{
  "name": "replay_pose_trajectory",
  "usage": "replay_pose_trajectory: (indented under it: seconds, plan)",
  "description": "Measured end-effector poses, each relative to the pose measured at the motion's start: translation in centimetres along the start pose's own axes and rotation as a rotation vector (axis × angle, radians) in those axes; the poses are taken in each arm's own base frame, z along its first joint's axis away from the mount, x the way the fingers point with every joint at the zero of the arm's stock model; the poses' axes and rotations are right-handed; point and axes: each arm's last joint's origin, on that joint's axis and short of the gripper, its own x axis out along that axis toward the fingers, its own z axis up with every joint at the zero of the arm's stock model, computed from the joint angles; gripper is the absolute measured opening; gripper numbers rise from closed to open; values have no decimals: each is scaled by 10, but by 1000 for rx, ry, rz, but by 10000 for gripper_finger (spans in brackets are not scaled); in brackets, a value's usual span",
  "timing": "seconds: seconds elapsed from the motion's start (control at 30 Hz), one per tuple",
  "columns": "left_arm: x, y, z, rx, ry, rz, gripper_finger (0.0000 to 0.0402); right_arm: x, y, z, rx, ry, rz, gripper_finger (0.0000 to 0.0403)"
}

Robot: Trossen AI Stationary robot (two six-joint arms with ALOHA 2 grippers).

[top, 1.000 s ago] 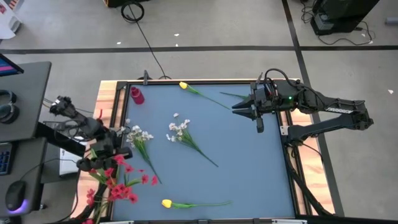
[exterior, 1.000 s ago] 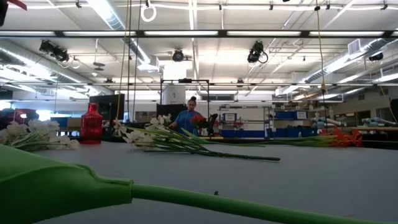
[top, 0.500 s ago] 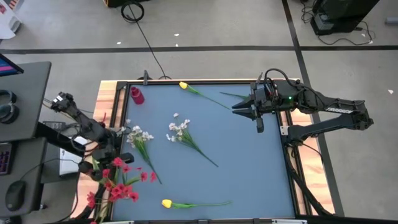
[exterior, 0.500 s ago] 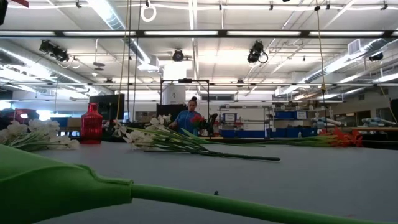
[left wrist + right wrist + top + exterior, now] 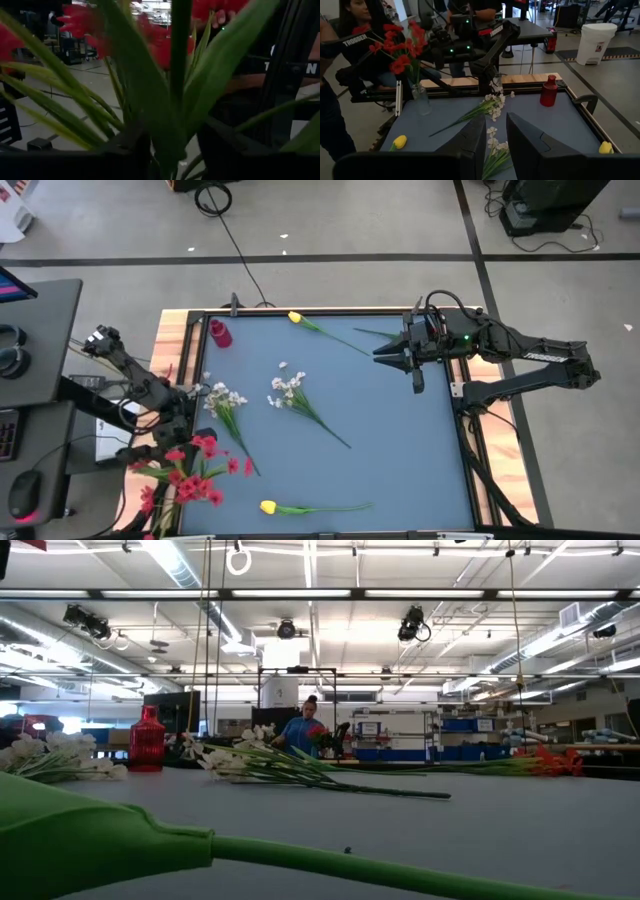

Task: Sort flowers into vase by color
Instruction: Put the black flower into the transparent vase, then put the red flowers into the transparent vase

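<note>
We note the left gripper [image 5: 170, 442] opening around the stems of the red flowers [image 5: 190, 470] at the table's left edge. The vase [image 5: 220, 333] lies toward the far left corner, nearer this arm. The right gripper [image 5: 385, 352] hovers parted.

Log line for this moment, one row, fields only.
left gripper: opening around red spray, table's left edge | right gripper: open, idle, right side | vase: empty, far-left corner

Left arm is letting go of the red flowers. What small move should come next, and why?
Probably back the left gripper away from the red flowers. It is opening around the red spray at the table's left edge, well short of the vase. The right gripper hovers open at the right side.
</note>
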Motion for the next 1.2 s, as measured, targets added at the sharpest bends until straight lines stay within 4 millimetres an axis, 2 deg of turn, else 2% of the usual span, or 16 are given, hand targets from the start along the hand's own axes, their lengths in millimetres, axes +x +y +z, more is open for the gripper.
replay_pose_trajectory:
  seconds: [0.13, 0.3, 0.67, 1.03, 1.2]
  plan:
    - [0, -1, 9, -3, 10, 2, 218, 0, 0, 0, 0, 0, 0, 86]
    - [-1, -4, 28, -27, 51, 7, 245, 0, 0, 0, 0, 0, 0, 86]
    - [-6, -9, 62, -83, 152, 70, 247, 0, 0, 0, 0, 0, 0, 86]
    - [-12, -15, 124, -149, 261, 267, 247, 0, 0, 0, 0, 0, 0, 86]
    - [-10, -13, 153, -126, 240, 374, 247, 0, 0, 0, 0, 0, 0, 86]
